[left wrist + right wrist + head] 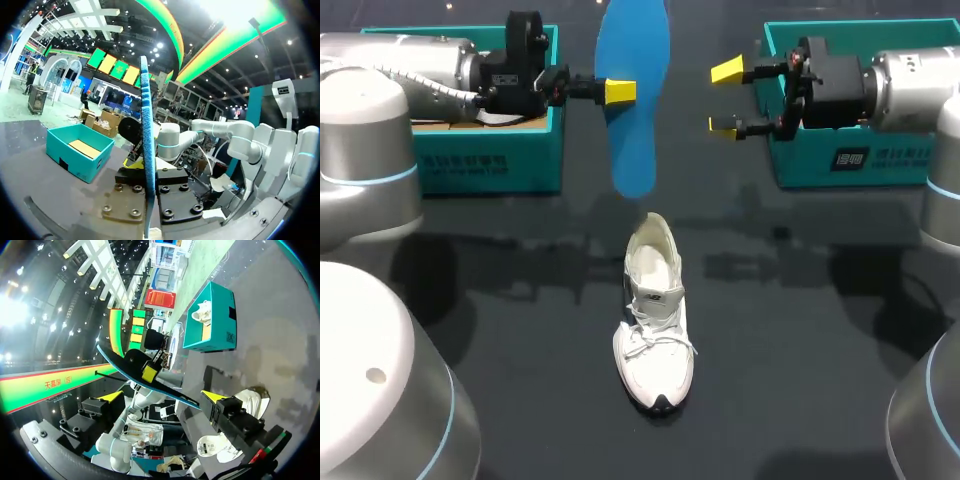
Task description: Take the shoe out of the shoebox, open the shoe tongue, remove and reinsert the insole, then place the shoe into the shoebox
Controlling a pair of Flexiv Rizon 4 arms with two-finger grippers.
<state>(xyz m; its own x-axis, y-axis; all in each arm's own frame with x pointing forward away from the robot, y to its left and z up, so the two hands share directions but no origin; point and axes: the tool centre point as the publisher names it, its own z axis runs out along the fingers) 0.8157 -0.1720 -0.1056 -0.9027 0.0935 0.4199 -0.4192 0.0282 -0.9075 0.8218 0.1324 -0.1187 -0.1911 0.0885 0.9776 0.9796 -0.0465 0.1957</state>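
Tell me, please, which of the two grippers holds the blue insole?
The left gripper, shut on the insole; the right gripper stands open and empty beside it.

Left arm comes in from the left side and sits about level, well up off the surface, wrist pointing toward the middle. The left jaws are clamped on the blue insole, with one yellow tip showing on its near face. In the left wrist view the insole runs edge-on right between the two finger blocks. Right arm mirrors it from the other side, also level. The right jaws are spread wide, yellow tips aimed at the left ones, near but apart.
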